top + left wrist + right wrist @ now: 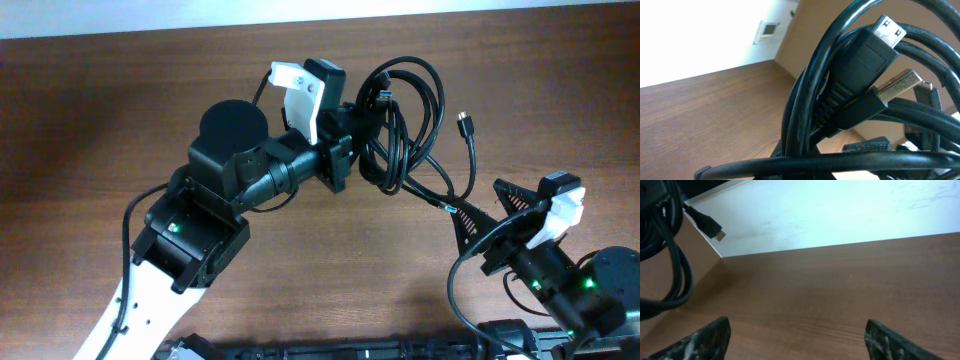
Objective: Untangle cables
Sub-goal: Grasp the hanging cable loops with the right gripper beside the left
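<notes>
Several cables [398, 140] in left claw [355, 142]; right claw [488, 212] agape

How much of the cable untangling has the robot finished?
Nothing looks done yet: the cables are one looped bundle. In hand: the left gripper seems to grip that bundle, and one plug sticks out free. The right gripper is open, holding nothing. Left: pulling every cord apart.

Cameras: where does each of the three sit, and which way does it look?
Overhead: above the table, looking down; both arms, left gripper, right gripper.
Left wrist: on the left arm, close against the cables; own fingers unclear.
Right wrist: on the right arm, looking low across the table; open fingertips show.
Shared: all see the cables.
</notes>
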